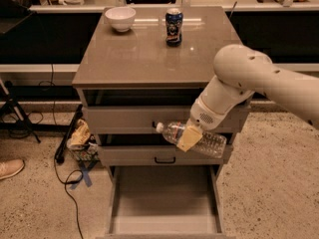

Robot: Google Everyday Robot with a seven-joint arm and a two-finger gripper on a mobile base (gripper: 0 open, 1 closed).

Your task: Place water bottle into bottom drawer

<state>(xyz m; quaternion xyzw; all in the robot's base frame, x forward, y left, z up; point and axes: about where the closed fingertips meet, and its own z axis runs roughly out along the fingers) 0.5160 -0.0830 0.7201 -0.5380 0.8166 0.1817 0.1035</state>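
Dim warm light is glaring on the cabinet top (149, 59) above the gripper (189, 137), which is hugging the blurry water bottle (212, 142) before the upper drawers (124, 119)

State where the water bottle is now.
In camera view, the water bottle lies sideways in the gripper, before the two upper drawers, above the open bottom drawer.
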